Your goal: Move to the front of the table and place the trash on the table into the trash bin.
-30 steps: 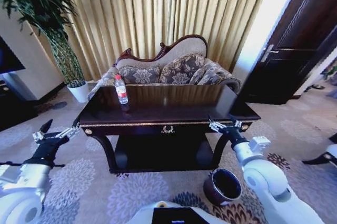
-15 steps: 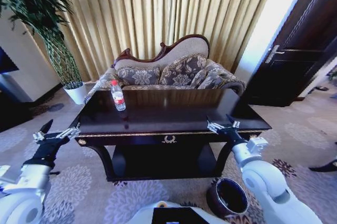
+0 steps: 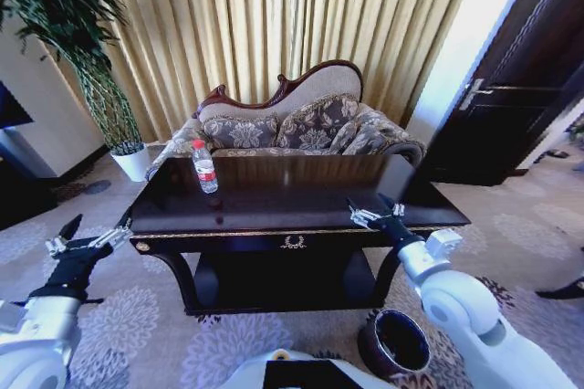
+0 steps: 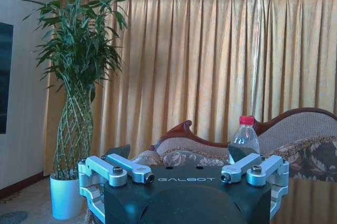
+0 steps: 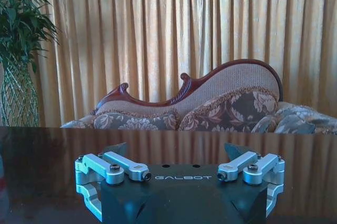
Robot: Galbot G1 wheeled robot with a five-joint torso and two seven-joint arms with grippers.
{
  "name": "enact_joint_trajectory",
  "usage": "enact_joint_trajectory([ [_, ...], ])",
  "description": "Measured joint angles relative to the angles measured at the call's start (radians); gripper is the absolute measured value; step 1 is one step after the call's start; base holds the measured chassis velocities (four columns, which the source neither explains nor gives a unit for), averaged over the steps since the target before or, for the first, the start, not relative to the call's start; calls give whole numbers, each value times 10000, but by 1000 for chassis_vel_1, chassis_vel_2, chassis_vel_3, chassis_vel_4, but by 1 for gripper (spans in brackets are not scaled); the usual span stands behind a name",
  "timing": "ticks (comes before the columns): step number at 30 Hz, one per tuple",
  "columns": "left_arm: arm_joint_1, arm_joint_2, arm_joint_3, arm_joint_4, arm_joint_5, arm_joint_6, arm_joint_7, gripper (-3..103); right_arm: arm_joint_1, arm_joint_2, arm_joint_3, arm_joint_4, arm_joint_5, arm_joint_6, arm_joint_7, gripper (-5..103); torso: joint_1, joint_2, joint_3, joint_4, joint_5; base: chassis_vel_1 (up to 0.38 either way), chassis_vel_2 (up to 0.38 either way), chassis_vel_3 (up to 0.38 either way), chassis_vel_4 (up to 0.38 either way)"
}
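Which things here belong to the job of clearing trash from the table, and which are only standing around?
Belong to the job:
- bottle, upright on the table
- table
- trash bin, on the floor at the table's right front leg
- left gripper and right gripper, both open and empty

Only standing around:
- sofa
- potted plant
- curtains
- door

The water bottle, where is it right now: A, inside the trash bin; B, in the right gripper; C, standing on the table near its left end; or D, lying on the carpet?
C: the water bottle stands upright on the table, toward its left end, with both grippers apart from it.
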Motion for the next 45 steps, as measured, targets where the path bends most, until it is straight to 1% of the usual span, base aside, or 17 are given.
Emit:
enact_joint_trajectory([
  [10,-186,170,206,-10,25,159,-132,100,46,192,-330,-151,-284,0,-2,100,0,0,2,1,0,0,0,0,0],
  [13,-347,387,305,105,24,237,-229,100,31,225,-352,-145,-336,7,-6,100,0,0,1,1,0,0,0,0,0],
  [16,-739,871,762,629,17,399,-450,100,20,237,-354,-99,-353,15,-14,100,1,0,1,1,-2,0,0,0,0],
  [18,-822,973,863,724,13,453,-521,100,20,237,-354,-96,-357,16,-15,100,1,0,2,1,-3,0,0,0,0],
  [20,-1232,1422,1285,1114,-39,715,-756,100,19,232,-354,-75,-378,21,-17,100,1,-1,2,1,-3,0,0,0,0],
  [22,-1345,1541,1371,1212,-59,782,-783,100,5,228,-336,-67,-380,22,-20,100,2,-1,2,1,-1,0,0,0,0],
  [25,-1905,2096,1799,1588,-335,1296,-916,100,-104,205,-150,-58,-382,25,-28,100,2,-1,1,0,-1,0,0,0,0],
  [27,-2018,2218,1917,1649,-394,1386,-935,100,-129,200,-110,-59,-380,26,-29,100,1,-1,2,1,-2,0,0,0,0],
  [29,-2428,2624,2378,1836,-496,1632,-1230,100,-154,193,-54,-87,-378,28,-35,100,1,0,2,2,-2,0,0,0,0],
  [30,-2428,2624,2378,1836,-496,1632,-1230,100,-154,193,-54,-87,-378,28,-35,100,1,0,2,2,-2,0,0,0,0],
  [34,-3727,3585,3471,2426,-943,2081,-2205,100,-141,198,-45,-194,-381,32,-38,100,1,-1,2,-3,0,0,0,0,0],
  [35,-3727,3585,3471,2426,-943,2081,-2205,100,-141,198,-45,-194,-381,32,-38,100,1,-1,2,-3,0,0,0,0,0],
  [37,-4337,3971,4031,2813,-1055,2320,-2616,100,-139,199,-59,-253,-390,34,-44,100,3,-2,2,-2,2,0,0,0,0],
  [38,-4528,4077,4264,2989,-1067,2347,-2727,100,-130,198,-68,-295,-393,35,-46,100,3,-1,2,1,-1,0,0,0,0],
  [40,-4583,4106,4336,3044,-1072,2352,-2749,100,-124,197,-74,-306,-394,35,-49,100,2,-1,2,1,0,0,0,0,0],
  [41,-4913,4223,4789,3431,-1103,2355,-2911,100,-64,194,-116,-398,-410,35,-64,100,2,-2,2,3,-1,0,0,0,0],
  [45,-5512,4364,5528,4011,-1177,2362,-2973,100,24,178,-193,-527,-423,36,-87,100,2,-2,2,3,-2,0,0,0,0],
])
